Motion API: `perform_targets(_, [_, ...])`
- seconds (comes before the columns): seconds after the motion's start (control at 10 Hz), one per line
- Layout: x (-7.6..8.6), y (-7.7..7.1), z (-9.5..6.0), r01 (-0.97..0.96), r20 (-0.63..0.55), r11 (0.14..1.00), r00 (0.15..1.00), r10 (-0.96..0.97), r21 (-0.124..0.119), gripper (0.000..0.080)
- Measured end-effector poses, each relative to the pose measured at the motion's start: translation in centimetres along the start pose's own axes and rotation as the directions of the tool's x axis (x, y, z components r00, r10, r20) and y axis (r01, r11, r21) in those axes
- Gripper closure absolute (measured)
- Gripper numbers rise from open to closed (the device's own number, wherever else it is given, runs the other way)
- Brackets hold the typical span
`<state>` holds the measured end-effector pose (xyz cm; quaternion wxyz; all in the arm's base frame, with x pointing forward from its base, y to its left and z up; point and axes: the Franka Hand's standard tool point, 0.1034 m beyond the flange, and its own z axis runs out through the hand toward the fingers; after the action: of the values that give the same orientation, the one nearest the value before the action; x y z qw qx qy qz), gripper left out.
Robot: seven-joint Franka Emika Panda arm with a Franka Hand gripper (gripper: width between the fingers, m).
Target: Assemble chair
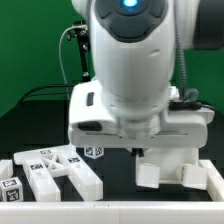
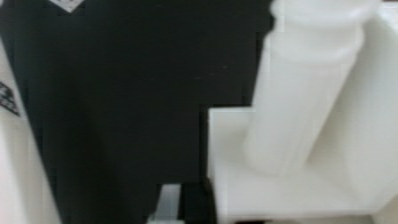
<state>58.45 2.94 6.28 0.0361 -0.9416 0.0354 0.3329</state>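
Exterior view: arm (image 1: 130,60) fills the frame, blocky chair part (image 1: 168,166) under it at right, loose tagged pieces (image 1: 60,172) near left. Wrist view only: gripper (image 2: 169,206) jaws closed on a thin edge, near that part's round post (image 2: 311,90).

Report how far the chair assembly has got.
Done: some white parts look joined into a partial chair under the arm. In hand: that partial chair, pinched by a thin edge; the tool is shut. Left: tagged loose parts lie unjoined at the exterior view's left.
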Motion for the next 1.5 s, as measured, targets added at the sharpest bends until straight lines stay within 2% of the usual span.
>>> perform_targets(0.2, [0.2, -0.5, 0.2, -0.008, -0.006, 1.0, 1.0, 0.008, 0.002, 0.077])
perform_targets(0.4, [0.7, 0.0, 1.3, -0.017, -0.033, 1.0, 0.999, 0.017, 0.004, 0.077])
perform_targets(0.6, [0.2, 0.9, 2.1, -0.012, -0.02, 1.0, 1.0, 0.012, 0.012, 0.077])
perform_targets(0.7, [-0.1, 1.4, 2.2, -0.017, -0.014, 1.0, 1.0, 0.017, 0.018, 0.077])
perform_targets(1.0, [-0.1, 1.4, 2.2, -0.019, -0.014, 1.0, 1.0, 0.02, 0.018, 0.077])
perform_targets(1.2, [0.2, 0.3, 2.1, -0.009, -0.016, 1.0, 1.0, 0.009, 0.018, 0.077])
perform_targets(1.4, [0.7, -0.8, 2.1, 0.002, -0.023, 1.0, 1.0, -0.002, 0.007, 0.0764])
perform_targets(1.5, [0.8, -0.5, 2.1, -0.003, -0.024, 1.0, 1.0, 0.003, 0.01, 0.0535])
